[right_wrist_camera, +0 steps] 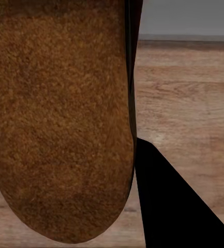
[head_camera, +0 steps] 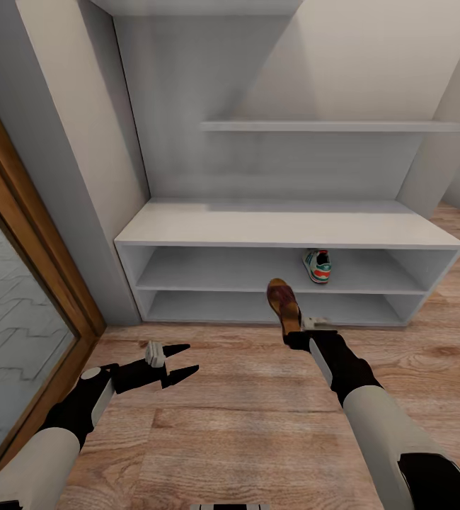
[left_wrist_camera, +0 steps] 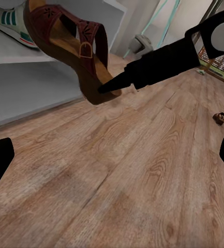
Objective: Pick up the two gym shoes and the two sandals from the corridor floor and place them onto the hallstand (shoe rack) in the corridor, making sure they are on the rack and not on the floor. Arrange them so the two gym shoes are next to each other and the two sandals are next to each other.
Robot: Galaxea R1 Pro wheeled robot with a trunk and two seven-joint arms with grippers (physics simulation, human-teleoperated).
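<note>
Gripping a brown sandal [head_camera: 284,303] by its heel end, the right tool [head_camera: 302,338] holds it clear of the corridor floor [head_camera: 244,418], toe pointing away toward the hallstand [head_camera: 286,228]. Just past the sandal's toe lie the two open low shelves, and one gym shoe [head_camera: 318,265] sits on the upper shelf, a little to the right of the tool's line. In the right wrist view the sandal's footbed [right_wrist_camera: 60,119] lies against the tool's dark finger [right_wrist_camera: 168,201]. The left tool [head_camera: 180,359] hovers low over the floor planks, off to the left of the right one, its fingers spread wide with nothing between them. A small dark object [left_wrist_camera: 219,118] lies on the floor farther off; too small to identify.
</note>
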